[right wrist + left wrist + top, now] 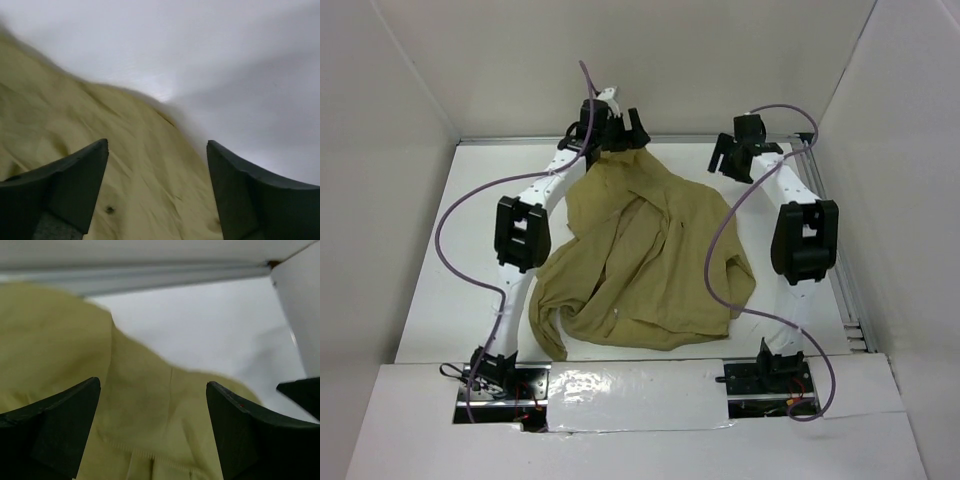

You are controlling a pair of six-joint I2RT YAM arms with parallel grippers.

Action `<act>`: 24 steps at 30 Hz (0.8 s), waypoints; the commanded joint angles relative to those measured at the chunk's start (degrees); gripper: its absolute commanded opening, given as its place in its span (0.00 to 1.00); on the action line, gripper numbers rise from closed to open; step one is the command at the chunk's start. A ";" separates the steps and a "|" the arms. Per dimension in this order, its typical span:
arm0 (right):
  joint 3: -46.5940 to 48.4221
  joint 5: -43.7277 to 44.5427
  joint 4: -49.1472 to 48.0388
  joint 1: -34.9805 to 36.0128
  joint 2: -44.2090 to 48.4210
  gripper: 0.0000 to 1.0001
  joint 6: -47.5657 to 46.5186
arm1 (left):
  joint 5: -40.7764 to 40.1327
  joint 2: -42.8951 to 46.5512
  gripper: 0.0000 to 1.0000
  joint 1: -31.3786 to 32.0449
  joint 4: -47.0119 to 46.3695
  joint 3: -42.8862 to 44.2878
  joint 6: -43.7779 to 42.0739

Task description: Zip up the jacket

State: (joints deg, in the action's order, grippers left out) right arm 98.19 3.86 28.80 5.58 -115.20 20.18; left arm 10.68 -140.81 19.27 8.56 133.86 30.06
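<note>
- Khaki-tan cloth, the jacket point(640, 260), lies crumpled in a heap on the middle of the white table point(470, 280), between my two arms.
- One narrowed end of it stretches toward the far edge and reaches my left claw point(617, 128), which sits at the far left of the heap.
- My left claw stands wide apart. From its wrist the fabric fills the space below and between the two dark fingers point(55, 425), with a seam running up the middle and a ribbed band low in the view. Neither finger pinches the cloth.
- My right claw point(732, 155) hangs near the far right of the table, just beside the jacket's far right edge. It is spread and grips nothing.
- From that wrist the jacket covers the left and lower part of the view and bare table shows to the right, with the cloth's edge running down between my fingers.
- I cannot make out the zipper in any view.
</note>
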 commanded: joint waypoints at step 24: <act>-50.04 4.41 -2.52 29.59 30.31 1.00 26.93 | 10.86 67.19 0.99 -0.46 1.99 -92.91 9.75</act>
State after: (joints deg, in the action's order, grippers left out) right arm 46.28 7.92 28.91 38.24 -82.43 44.75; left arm 16.88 -70.41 18.68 18.98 39.40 39.38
